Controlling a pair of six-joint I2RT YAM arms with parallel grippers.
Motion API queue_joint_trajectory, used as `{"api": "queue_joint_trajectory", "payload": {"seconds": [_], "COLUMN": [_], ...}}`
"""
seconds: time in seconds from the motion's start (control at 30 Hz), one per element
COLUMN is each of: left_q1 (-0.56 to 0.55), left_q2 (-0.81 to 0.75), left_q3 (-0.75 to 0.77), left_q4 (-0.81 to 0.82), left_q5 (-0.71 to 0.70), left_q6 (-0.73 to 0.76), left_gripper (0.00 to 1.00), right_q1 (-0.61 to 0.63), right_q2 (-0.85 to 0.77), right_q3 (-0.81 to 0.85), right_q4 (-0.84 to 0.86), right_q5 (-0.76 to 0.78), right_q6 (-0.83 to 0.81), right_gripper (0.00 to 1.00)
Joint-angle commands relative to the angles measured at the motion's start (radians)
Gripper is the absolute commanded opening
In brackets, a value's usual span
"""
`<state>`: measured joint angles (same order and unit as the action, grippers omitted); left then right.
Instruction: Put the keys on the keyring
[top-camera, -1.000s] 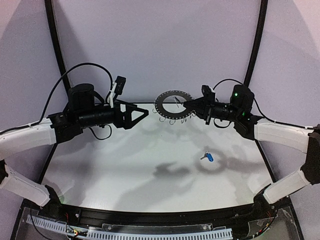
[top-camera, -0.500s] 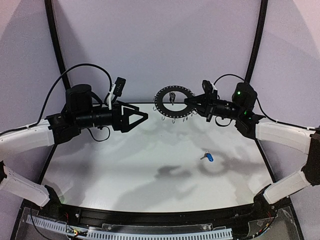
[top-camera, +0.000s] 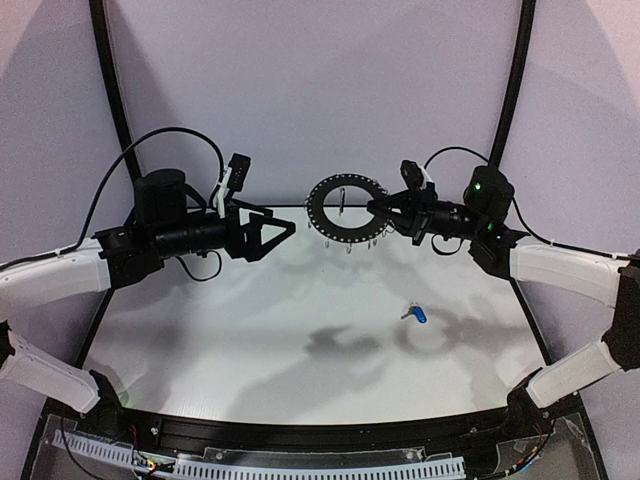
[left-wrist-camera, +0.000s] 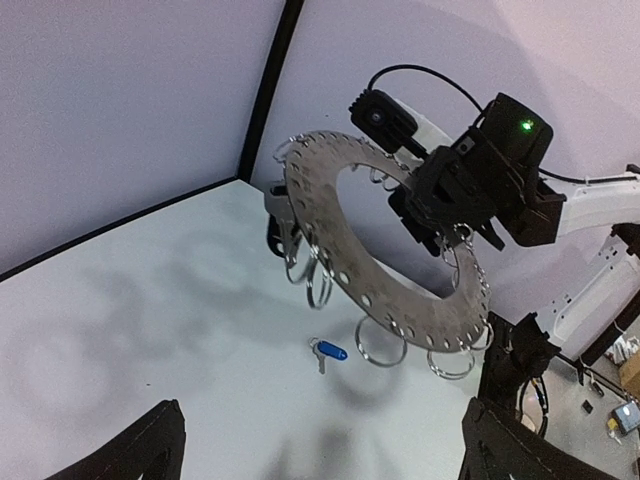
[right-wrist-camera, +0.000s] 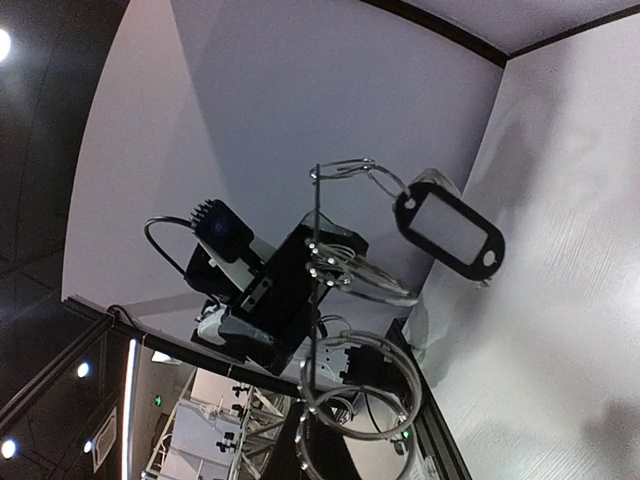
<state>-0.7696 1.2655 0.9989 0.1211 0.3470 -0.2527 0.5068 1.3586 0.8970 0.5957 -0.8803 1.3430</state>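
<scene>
1. Since the blue key (top-camera: 415, 314) lies loose on the table (top-camera: 200, 330), right of centre and nearest to me, I judge it the one not yet hung. Nothing lies beside it, so coming down from above looks clear.
2. Further back, my left gripper (top-camera: 288, 228) hangs over the table with its fingers (left-wrist-camera: 150, 455) spread wide and nothing between them. It points toward the ring but is just short of it. I read it as the free hand, ready for the pick.
3. Opposite it, my right gripper (top-camera: 378, 207) is clenched on the right rim of the ring (left-wrist-camera: 385, 300). It holds the ring up off the table, tilted with its face toward the left arm. My guess is that this lets the clips (right-wrist-camera: 372, 180) dangle free where the other hand can reach them.
4. One clip carries the black tag (right-wrist-camera: 448, 230), so that half looks done. The tag on it is large enough for me to make out.
5. Obstacles, as I judge them: the blue key lies on the right arm's side, so the left arm must pass in front of the raised ring. The clips and hanging tag leave most of the rim open.
6. Farthest off, the pale backdrop (top-camera: 320, 90) and black poles (top-camera: 110, 90) stand well behind.
</scene>
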Motion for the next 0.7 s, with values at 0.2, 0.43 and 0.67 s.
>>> {"api": "queue_joint_trajectory", "payload": {"seconds": [0.2,0.43,0.67], "left_q1": [0.004,0.004,0.004], "left_q2": [0.075,0.163,0.075], "left_q3": [0.162,0.273,0.115], "left_q4": [0.033,-0.103,-0.094], "left_q5": [0.14,0.238,0.302], "left_q6": [-0.143,-0.135,-0.055], "left_gripper": [0.99,0.99,0.99], "right_q1": [0.028,0.033,0.034], "right_q2": [-0.067,-0.08,-0.082], "right_q3": [0.03,0.03,0.048], "right_q4": [-0.107,-0.108,-0.137], "right_q5": [-0.073,-0.047,-0.005], "right_q6": [-0.211,-0.207,-0.194], "right_gripper": [0.0,0.0,0.0]}}
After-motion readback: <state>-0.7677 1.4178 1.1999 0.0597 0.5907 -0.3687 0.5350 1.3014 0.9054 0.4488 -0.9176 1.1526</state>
